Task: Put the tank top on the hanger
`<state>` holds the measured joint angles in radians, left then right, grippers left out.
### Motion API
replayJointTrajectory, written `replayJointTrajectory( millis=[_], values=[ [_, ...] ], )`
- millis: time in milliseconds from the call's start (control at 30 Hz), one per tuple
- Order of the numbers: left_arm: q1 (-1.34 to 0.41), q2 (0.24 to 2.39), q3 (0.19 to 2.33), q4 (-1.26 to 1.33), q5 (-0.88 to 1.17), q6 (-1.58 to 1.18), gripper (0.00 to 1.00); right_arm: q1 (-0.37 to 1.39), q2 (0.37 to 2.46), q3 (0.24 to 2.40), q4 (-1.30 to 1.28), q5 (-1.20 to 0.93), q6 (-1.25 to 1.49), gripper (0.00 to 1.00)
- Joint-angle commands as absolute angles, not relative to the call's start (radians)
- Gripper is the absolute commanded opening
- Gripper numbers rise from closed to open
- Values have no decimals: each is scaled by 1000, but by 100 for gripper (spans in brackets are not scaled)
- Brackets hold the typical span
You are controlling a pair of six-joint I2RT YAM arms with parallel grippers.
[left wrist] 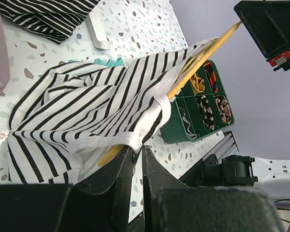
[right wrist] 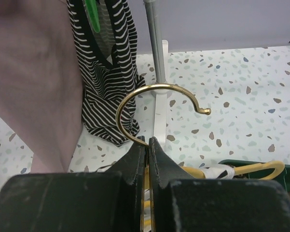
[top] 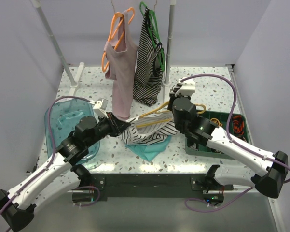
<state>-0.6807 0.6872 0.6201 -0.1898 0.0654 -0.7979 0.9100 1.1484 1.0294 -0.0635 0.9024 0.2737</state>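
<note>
The white tank top (top: 147, 130) with thin black stripes lies bunched in the middle of the table, draped over the yellow hanger (top: 157, 114). My left gripper (top: 125, 126) is shut on a white strap of the tank top (left wrist: 134, 140), with the hanger's arm (left wrist: 198, 63) running through the fabric. My right gripper (top: 172, 107) is shut on the base of the hanger's gold metal hook (right wrist: 154, 104), holding it upright. The tank top (left wrist: 91, 111) takes up part of the left wrist view.
A dusty-pink top (top: 121, 72) on an orange hanger and a densely striped top (top: 148, 67) on a green hanger hang from the rack at the back. A blue bin (top: 70, 123) stands left, a green compartment tray (top: 222, 126) right. A teal cloth (top: 149, 151) lies under the tank top.
</note>
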Motion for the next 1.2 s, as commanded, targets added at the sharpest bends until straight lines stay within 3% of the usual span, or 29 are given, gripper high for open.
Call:
replayJointTrajectory(
  millis=[0,233,433,967,1100,1167],
  values=[
    [-676,698,709,-210,20,-724,18,914,1127,1083,-54,888,321,0],
    [-675,764,819,-176,101,-672,10,925,1158,1121,-51,882,319,0],
    [-676,792,854,-152,127,-678,8,934,1196,1173,-23,885,302,0],
    [-675,675,856,-140,-70,-715,11,1000,1299,1256,-11,861,325,0],
    [-676,641,836,-144,-98,-718,20,1022,1305,1328,-20,858,287,0],
    [-675,626,841,-144,-106,-713,35,1032,1307,1368,-32,857,261,0]
  ],
)
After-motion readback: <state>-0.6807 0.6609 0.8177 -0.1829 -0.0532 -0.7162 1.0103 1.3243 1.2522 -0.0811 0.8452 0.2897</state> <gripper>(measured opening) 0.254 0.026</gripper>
